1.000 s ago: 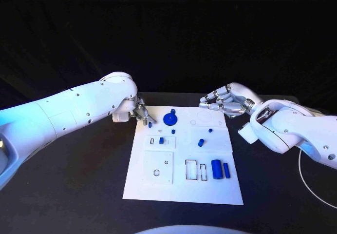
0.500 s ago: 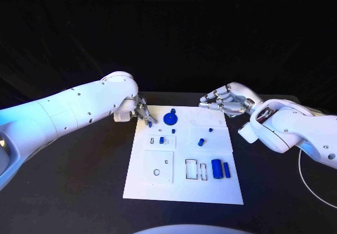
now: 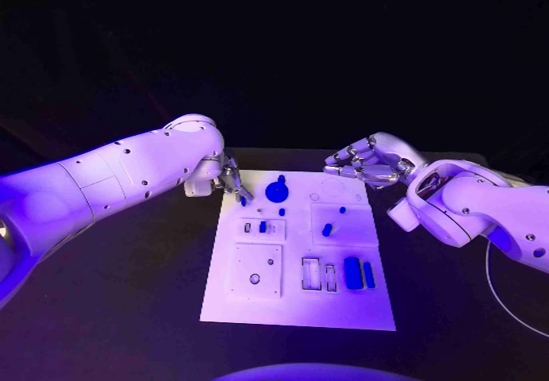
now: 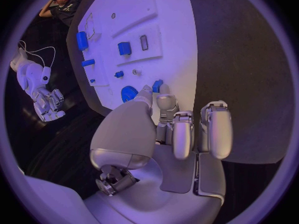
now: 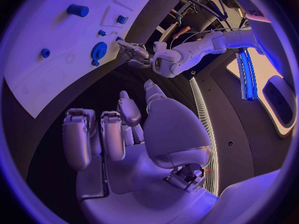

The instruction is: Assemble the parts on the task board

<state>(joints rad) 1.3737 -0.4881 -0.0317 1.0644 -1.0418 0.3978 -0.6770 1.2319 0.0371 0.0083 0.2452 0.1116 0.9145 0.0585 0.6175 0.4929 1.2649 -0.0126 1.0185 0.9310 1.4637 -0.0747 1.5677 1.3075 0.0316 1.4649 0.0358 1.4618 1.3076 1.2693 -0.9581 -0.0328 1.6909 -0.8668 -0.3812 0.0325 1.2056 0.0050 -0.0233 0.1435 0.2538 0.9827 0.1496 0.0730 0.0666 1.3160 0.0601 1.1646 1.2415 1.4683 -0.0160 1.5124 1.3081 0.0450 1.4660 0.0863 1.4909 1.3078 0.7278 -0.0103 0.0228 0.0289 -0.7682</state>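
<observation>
On the black surface (image 3: 126,317) lies the white task board (image 3: 300,305), with 2 blue cylinders (image 3: 358,273) lying on their sides in its near right part and a round blue disc part (image 3: 277,190) at its far edge. The left hand (image 3: 229,184) sits at the board's far left corner, fingertips just above a small blue part (image 4: 157,85). The right hand (image 3: 366,165) hovers off the far right corner, fingers curled, holding nothing. Neither hand has moved since 1 second ago.
</observation>
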